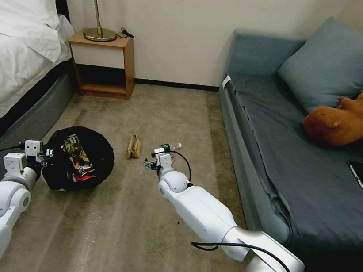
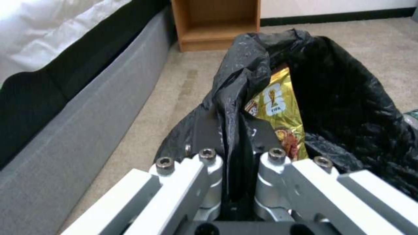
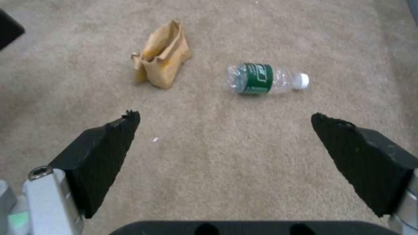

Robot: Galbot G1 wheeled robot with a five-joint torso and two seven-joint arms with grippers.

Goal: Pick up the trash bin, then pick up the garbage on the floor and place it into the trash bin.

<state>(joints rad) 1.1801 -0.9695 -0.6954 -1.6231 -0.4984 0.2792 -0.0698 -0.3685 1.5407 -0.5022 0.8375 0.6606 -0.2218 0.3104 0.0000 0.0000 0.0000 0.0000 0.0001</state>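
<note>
Beige carpet (image 1: 141,238) between bed and sofa. Trash bin (image 1: 95,178) rim is pinched by left end effector (image 2: 233,156); 2 wrappers (image 1: 79,158) are inside. Right end effector (image 3: 226,143) is spread wide, empty, near paper bag (image 3: 162,62) and bottle (image 3: 261,79), both left to collect.

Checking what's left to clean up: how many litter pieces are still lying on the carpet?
2: a crumpled tan paper bag and, beside it, a clear green-labelled bottle lying on its side, both ahead of the open right gripper. More could lie outside the views.
</note>
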